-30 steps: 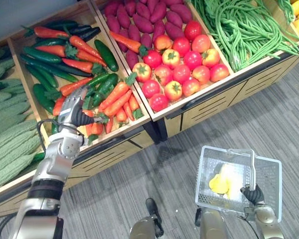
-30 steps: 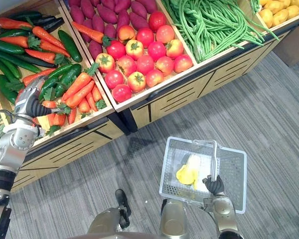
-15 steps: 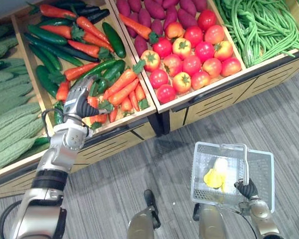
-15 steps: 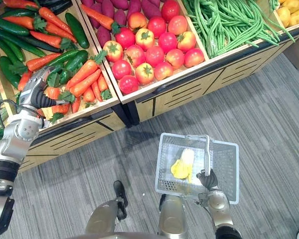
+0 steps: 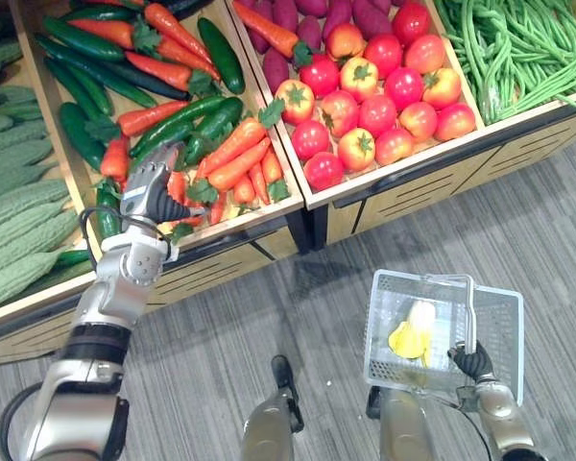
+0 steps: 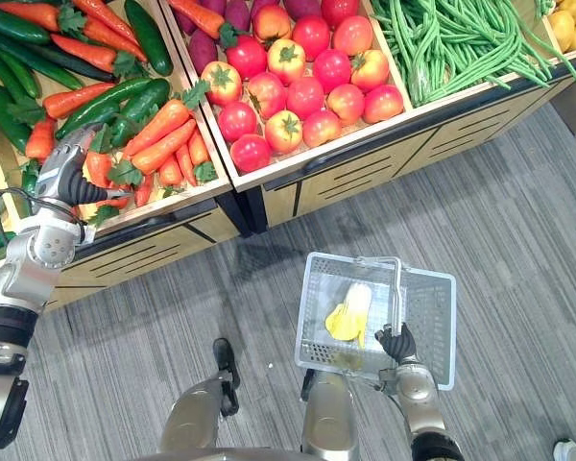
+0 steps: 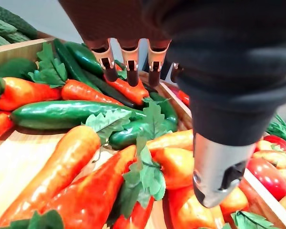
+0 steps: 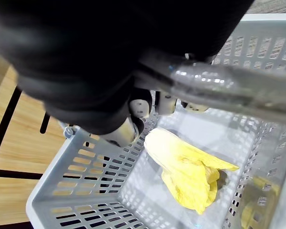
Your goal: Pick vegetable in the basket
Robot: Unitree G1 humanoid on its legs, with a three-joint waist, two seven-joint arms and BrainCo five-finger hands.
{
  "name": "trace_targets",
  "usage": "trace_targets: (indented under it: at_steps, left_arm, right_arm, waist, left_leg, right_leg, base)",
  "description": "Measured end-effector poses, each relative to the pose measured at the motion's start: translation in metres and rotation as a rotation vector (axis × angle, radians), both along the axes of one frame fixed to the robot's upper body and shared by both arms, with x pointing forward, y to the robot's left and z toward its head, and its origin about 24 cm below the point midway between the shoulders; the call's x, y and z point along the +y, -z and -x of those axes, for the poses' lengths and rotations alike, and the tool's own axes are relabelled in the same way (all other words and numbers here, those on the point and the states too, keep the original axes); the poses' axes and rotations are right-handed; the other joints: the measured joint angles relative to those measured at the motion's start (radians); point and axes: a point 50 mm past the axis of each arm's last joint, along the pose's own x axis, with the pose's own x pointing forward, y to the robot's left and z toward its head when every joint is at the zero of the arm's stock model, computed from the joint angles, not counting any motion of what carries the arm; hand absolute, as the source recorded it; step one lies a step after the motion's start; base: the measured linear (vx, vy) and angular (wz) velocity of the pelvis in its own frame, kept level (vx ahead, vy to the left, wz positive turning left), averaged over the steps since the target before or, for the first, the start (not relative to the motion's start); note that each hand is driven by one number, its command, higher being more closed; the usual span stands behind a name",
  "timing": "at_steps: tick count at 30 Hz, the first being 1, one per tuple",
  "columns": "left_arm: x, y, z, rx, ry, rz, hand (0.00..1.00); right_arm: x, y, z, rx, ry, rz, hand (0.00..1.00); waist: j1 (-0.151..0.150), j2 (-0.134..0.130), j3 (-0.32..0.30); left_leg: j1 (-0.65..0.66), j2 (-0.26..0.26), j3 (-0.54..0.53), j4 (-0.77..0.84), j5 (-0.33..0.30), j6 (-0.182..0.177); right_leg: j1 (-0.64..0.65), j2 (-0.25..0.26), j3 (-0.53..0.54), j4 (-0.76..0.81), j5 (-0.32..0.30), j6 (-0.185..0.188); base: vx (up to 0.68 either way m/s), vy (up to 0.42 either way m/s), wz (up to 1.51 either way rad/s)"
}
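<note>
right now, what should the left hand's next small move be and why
Probably lower the left hand onto the carrots just beneath it and curl its fingers round one. That hand hovers open over the front of the wooden bin, holding nothing, while the right hand is curled round the handle of the grey basket, which holds a yellow vegetable.

The left arm (image 5: 104,305) is showing silver-grey shells broken by a black band at the forearm, with a round silver joint at the wrist. The left hand (image 5: 152,195) is wearing a dark ribbed cover over its back. Silver fingers (image 7: 128,57) with dark tips are running out from under it, and the thumb (image 7: 217,168) is showing thick and silver. The right hand (image 5: 474,361) is wearing the same dark cover, and the right arm (image 5: 500,429) is showing silver-grey too.
</note>
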Motion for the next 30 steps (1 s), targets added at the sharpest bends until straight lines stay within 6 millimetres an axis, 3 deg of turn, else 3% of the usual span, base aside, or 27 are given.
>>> trace_targets:
  at_steps: [6, 7, 21, 30]
  left_arm:
    - [-0.005, -0.012, -0.005, -0.034, 0.014, -0.003, 0.00]
    - [-0.006, -0.014, -0.006, -0.040, 0.015, -0.003, 1.00]
    - [-0.005, -0.020, -0.012, -0.039, -0.014, -0.027, 1.00]
    - [-0.003, -0.011, -0.014, -0.002, -0.028, -0.027, 1.00]
  right_arm:
    - [0.002, -0.002, -0.005, -0.011, -0.012, 0.000, 1.00]
    - [0.003, -0.003, -0.007, -0.017, -0.014, -0.001, 1.00]
    - [0.013, -0.009, -0.019, -0.053, -0.060, -0.006, 1.00]
    - [0.015, -0.010, -0.021, -0.066, -0.054, -0.030, 1.00]
  waist:
    - [0.000, -0.003, 0.010]
    - [0.000, -0.004, 0.016]
    - [-0.004, -0.027, 0.053]
    - [-0.007, -0.031, 0.055]
  left_leg:
    - [-0.013, 0.000, 0.000, -0.001, 0.002, 0.000]
    - [-0.016, 0.000, 0.000, 0.000, 0.002, 0.000]
    - [-0.031, 0.000, 0.028, -0.002, 0.006, -0.001]
    - [-0.045, -0.002, 0.034, -0.001, 0.009, 0.002]
  right_leg:
    - [-0.011, 0.000, 0.002, -0.004, 0.003, -0.003]
    - [-0.014, 0.000, 0.003, -0.004, 0.003, -0.003]
    - [-0.039, 0.007, 0.051, -0.031, 0.034, -0.009]
    - [-0.052, 0.009, 0.063, -0.051, 0.059, -0.012]
  base:
    - [0.00, 0.000, 0.00]
    - [0.00, 0.000, 0.00]
    - [-0.02, 0.001, -0.06]
    - [-0.02, 0.001, -0.02]
